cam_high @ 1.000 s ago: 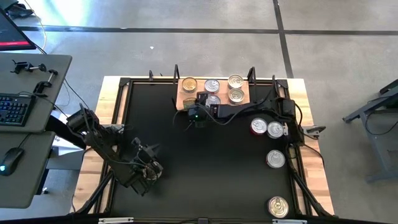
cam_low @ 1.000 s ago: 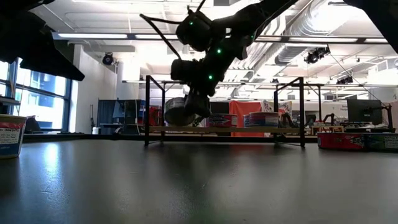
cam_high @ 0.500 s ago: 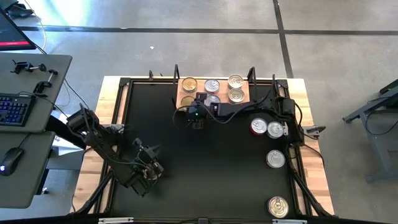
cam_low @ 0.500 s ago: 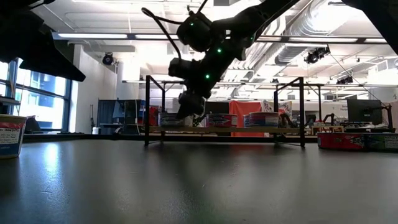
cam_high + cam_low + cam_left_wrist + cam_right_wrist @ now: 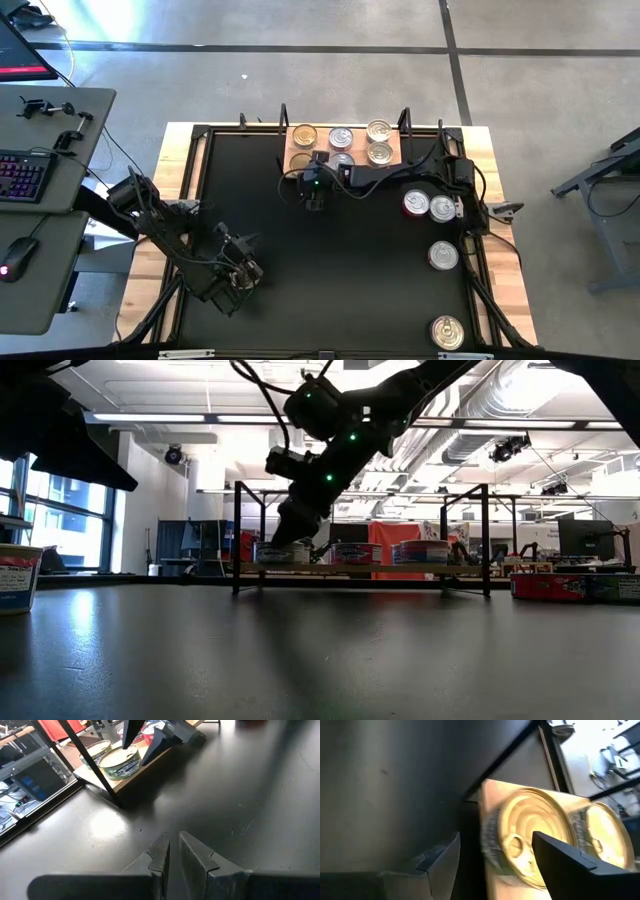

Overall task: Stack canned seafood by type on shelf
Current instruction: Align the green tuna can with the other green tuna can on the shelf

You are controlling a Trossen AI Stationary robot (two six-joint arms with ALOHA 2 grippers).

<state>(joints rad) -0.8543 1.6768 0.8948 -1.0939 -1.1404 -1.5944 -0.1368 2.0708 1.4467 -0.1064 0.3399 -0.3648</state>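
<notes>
The wooden shelf [image 5: 360, 146] stands at the table's far edge and carries several flat tins, gold and silver. A gold tin [image 5: 520, 820] rests flat on the shelf's left near corner [image 5: 300, 160]; it stands in the same spot in the low view [image 5: 280, 552]. My right gripper [image 5: 308, 172] is open and hovers just over this tin, tipped toward it, with a finger on either side [image 5: 496, 836] and its fingertips down at the tin's top in the low view [image 5: 290, 536]. My left gripper [image 5: 173, 842] is shut and waits low over the table's near left part [image 5: 245, 270].
Two tins, one red-sided [image 5: 416, 203] and one silver [image 5: 442, 208], sit side by side on the black tabletop at the right. Another red-sided tin [image 5: 443, 255] and a gold one [image 5: 447, 332] lie nearer the near right corner. Black posts [image 5: 237, 535] rise at the shelf's ends.
A second ago my right gripper carried the gold tin tilted, just above the shelf's left end. The tin now stands flat on the board. My right gripper has since let go of it and tipped more steeply. The left arm has kept still.
</notes>
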